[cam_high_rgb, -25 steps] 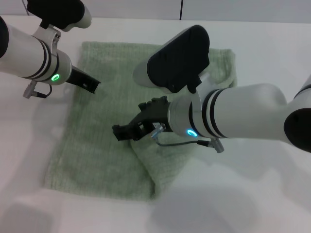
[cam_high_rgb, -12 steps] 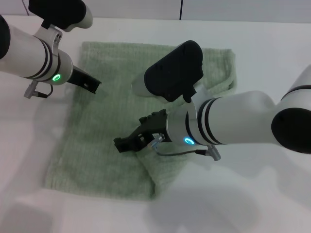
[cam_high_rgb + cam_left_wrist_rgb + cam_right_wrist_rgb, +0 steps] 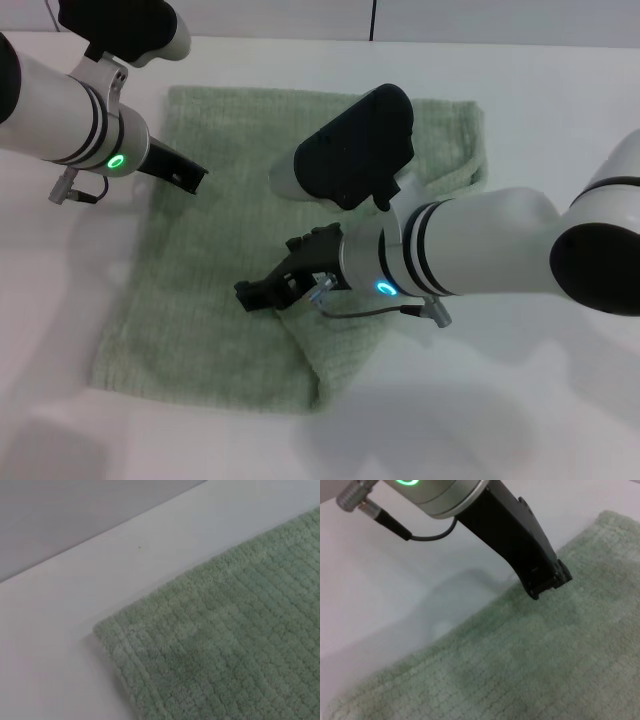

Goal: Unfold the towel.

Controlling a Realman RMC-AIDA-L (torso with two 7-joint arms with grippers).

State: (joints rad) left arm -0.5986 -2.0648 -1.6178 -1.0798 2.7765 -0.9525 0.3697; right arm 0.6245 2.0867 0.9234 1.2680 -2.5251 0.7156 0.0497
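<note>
The pale sage-green terry towel with fine ribbed stripes and hemmed edges [image 3: 215, 270] lies spread over the middle of the white tabletop [image 3: 560, 110], mostly flat, with one corner part still doubled over: a raised fold runs from the towel's centre down toward the near edge. In the left wrist view one hemmed corner of the towel [image 3: 220, 645] lies flat on the white surface, its woven grid plain to see. The right gripper [image 3: 262, 288], black and slender, sits low over the centre of the towel at the upper end of that fold; its tips are wide apart at the cloth, but whether they have hold of any fabric cannot be told. The bulky white and black right arm hides much of the towel's far right part. The left gripper [image 3: 185, 174] hangs over the towel's far left edge; the right wrist view shows it [image 3: 547, 582] as one dark finger just above the pile, and how far it is parted cannot be told.
</note>
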